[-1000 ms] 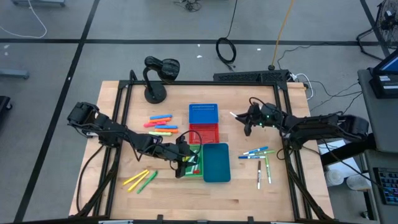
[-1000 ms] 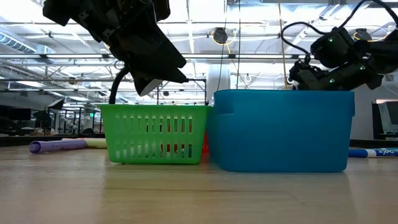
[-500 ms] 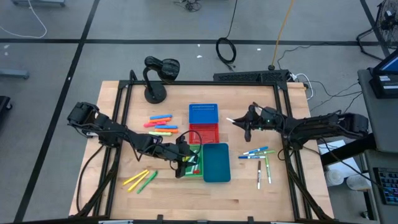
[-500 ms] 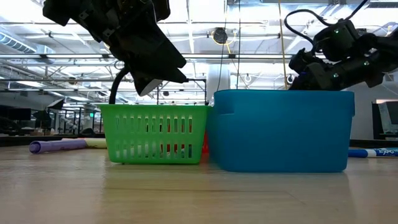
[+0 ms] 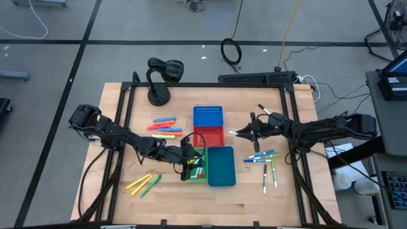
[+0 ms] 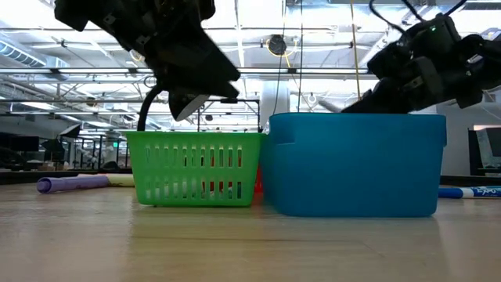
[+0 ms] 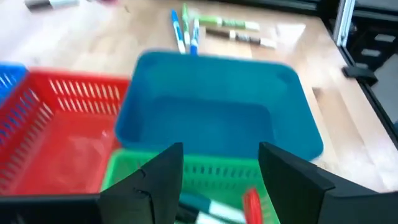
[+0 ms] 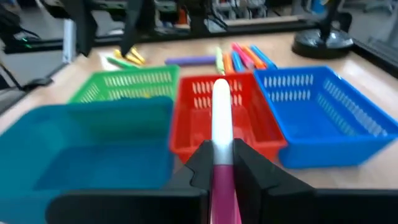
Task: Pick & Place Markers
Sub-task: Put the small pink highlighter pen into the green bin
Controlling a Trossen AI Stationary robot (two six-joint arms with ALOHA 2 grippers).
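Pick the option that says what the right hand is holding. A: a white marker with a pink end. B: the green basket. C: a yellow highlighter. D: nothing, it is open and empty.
A: in the right wrist view the right hand is shut on a white marker with a pink end, which points toward the red basket; the high view shows the same marker sticking out of that hand.
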